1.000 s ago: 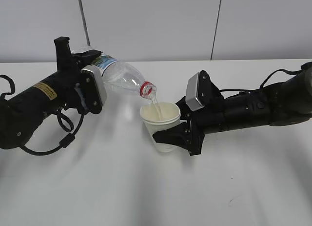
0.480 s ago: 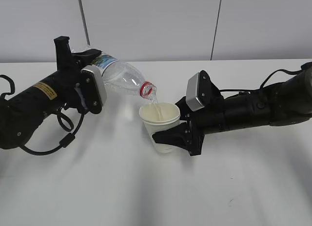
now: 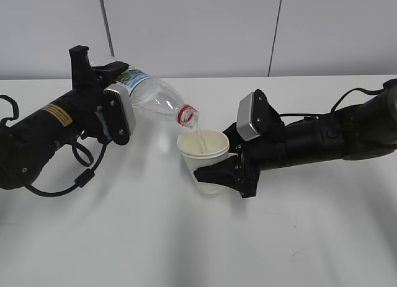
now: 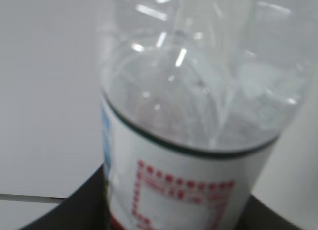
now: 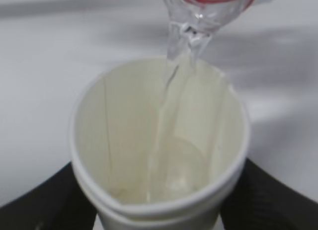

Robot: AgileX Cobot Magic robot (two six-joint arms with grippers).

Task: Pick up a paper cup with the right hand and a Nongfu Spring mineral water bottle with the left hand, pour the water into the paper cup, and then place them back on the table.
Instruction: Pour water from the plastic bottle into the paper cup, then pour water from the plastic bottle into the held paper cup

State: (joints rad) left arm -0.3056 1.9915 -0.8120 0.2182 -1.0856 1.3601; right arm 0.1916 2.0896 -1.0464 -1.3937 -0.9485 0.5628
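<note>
My left gripper (image 3: 108, 98) is shut on the Nongfu Spring mineral water bottle (image 3: 152, 96), held tilted with its red neck ring over the paper cup (image 3: 205, 160). The bottle fills most of the left wrist view (image 4: 189, 185). A thin stream of water (image 5: 166, 125) runs from the bottle mouth (image 5: 208, 6) into the cup (image 5: 159, 190). My right gripper (image 3: 214, 175) is shut on the cup, its black fingers on both sides of it. The cup stays upright just above the white table (image 3: 186, 237).
A small dark scuff mark (image 3: 293, 257) lies on the table at the front right. A black cable (image 3: 80, 169) loops under the left arm. A grey wall stands behind the table.
The bottle has tipped very slightly. Water keeps running into the cup. Both arms hold their places.
</note>
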